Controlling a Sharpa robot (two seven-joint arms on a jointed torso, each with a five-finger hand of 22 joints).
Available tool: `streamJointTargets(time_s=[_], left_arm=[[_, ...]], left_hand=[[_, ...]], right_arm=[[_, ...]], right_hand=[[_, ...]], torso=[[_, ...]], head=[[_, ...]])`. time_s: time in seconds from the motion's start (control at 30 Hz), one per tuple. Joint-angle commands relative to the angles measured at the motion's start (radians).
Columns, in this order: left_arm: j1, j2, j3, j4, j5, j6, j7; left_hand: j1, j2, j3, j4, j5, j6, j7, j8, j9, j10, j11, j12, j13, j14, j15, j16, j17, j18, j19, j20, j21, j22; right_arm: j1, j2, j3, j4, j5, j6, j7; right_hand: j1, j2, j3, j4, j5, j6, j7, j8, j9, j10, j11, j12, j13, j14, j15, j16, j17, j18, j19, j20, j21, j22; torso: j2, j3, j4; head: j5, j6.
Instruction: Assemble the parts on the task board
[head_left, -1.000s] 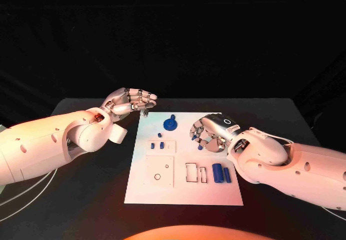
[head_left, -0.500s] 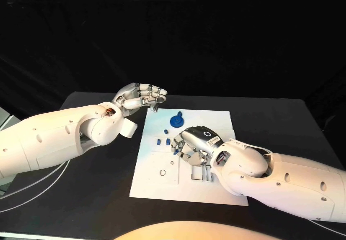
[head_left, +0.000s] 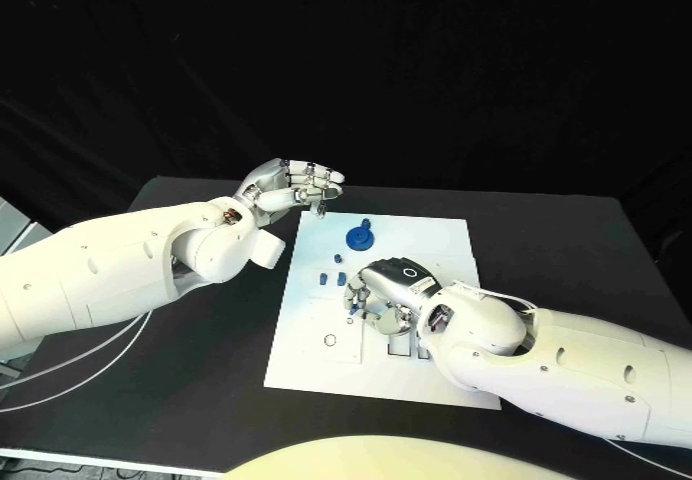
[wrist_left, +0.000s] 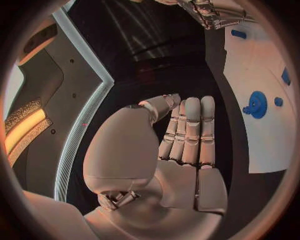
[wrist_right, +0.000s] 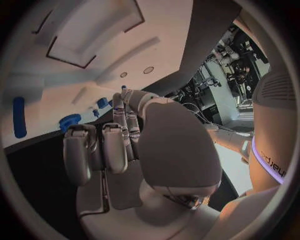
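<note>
on the task board (head_left: 433, 235), blue part (head_left: 361, 238) flat, right hand (head_left: 382, 295) curled, grasp unclear, left hand (head_left: 296, 185) partly open, empty

A black desk (head_left: 577, 240) carries everything. Black cloth (head_left: 433, 90) hangs behind it. Pale cables (head_left: 65, 365) trail over its near left corner.
</note>
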Motion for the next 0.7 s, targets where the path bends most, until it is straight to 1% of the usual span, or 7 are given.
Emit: streamJointTargets(time_s=[0.03, 0.2, 0.37, 0.57, 0.7], left_arm=[[0.001, 0.002, 0.001, 0.003, 0.011, 0.003, 0.008], [0.001, 0.002, 0.001, 0.003, 0.011, 0.004, 0.005], [0.001, 0.001, 0.001, 0.001, 0.011, 0.003, 0.004], [0.001, 0.0, 0.001, 0.0, 0.01, 0.004, 0.002], [0.001, 0.0, 0.001, 0.0, 0.01, 0.004, 0.001]], left_hand=[[-0.011, -0.001, -0.001, -0.003, 0.005, -0.009, 0.0, -0.005, -0.001, -0.007, -0.002, 0.004, -0.001, -0.003, 0.002, 0.003, 0.001, 0.016, 0.0, 0.004, -0.006, -0.001], [-0.012, -0.002, -0.001, -0.002, 0.005, -0.012, 0.001, -0.006, -0.001, -0.011, -0.001, 0.005, -0.002, -0.005, 0.003, 0.003, 0.001, 0.016, -0.001, 0.004, -0.006, -0.002], [-0.013, -0.002, -0.001, -0.003, 0.005, -0.014, 0.002, -0.006, -0.001, -0.013, 0.0, 0.005, -0.002, -0.006, 0.003, 0.003, 0.001, 0.016, -0.001, 0.005, -0.007, -0.002], [-0.013, -0.002, -0.001, -0.003, 0.005, -0.015, 0.002, -0.006, -0.001, -0.015, 0.0, 0.005, -0.002, -0.007, 0.003, 0.003, 0.001, 0.016, -0.002, 0.005, -0.007, -0.003], [-0.013, -0.002, -0.001, -0.003, 0.005, -0.015, 0.002, -0.006, -0.001, -0.015, 0.0, 0.005, -0.002, -0.007, 0.003, 0.003, 0.001, 0.016, -0.002, 0.005, -0.007, -0.003]], right_arm=[[-0.004, 0.005, -0.001, -0.005, -0.026, 0.028, -0.004], [-0.008, 0.01, -0.001, -0.01, -0.033, 0.029, -0.011], [-0.011, 0.013, -0.002, -0.011, -0.037, 0.027, -0.013], [-0.014, 0.015, -0.002, -0.012, -0.039, 0.03, -0.013], [-0.014, 0.016, -0.003, -0.012, -0.039, 0.035, -0.013]], right_hand=[[-0.007, 0.0, 0.005, -0.004, -0.002, 0.003, 0.001, 0.007, 0.001, 0.053, -0.049, -0.005, 0.002, 0.05, -0.006, 0.002, -0.001, -0.008, 0.072, -0.007, -0.006, 0.218], [-0.007, 0.001, 0.005, -0.005, -0.002, 0.003, 0.002, 0.006, 0.002, 0.053, -0.049, -0.006, 0.002, 0.05, -0.006, 0.003, -0.001, -0.008, 0.072, -0.007, -0.007, 0.218], [-0.007, 0.001, 0.005, -0.005, -0.002, 0.003, 0.002, 0.006, 0.002, 0.053, -0.049, -0.006, 0.002, 0.05, -0.006, 0.003, -0.001, -0.008, 0.072, -0.007, -0.007, 0.218], [-0.008, 0.001, 0.007, -0.006, -0.002, 0.003, 0.002, 0.006, 0.002, 0.053, -0.049, -0.006, 0.002, 0.05, -0.007, 0.003, 0.0, -0.008, 0.072, -0.007, -0.006, 0.218], [-0.008, 0.001, 0.007, -0.006, -0.002, 0.003, 0.002, 0.006, 0.002, 0.053, -0.049, -0.006, 0.002, 0.05, -0.007, 0.003, 0.0, -0.008, 0.072, -0.007, -0.006, 0.218]], torso=[[0.001, 0.0013, 0.0003], [0.001, 0.0001, 0.0002], [0.001, 0.0006, -0.0001], [0.0, -0.0003, 0.0], [0.0, -0.0001, -0.0002]], head=[[0.006, -0.003], [0.006, -0.006], [0.007, -0.009], [0.008, -0.011], [0.009, -0.012]])
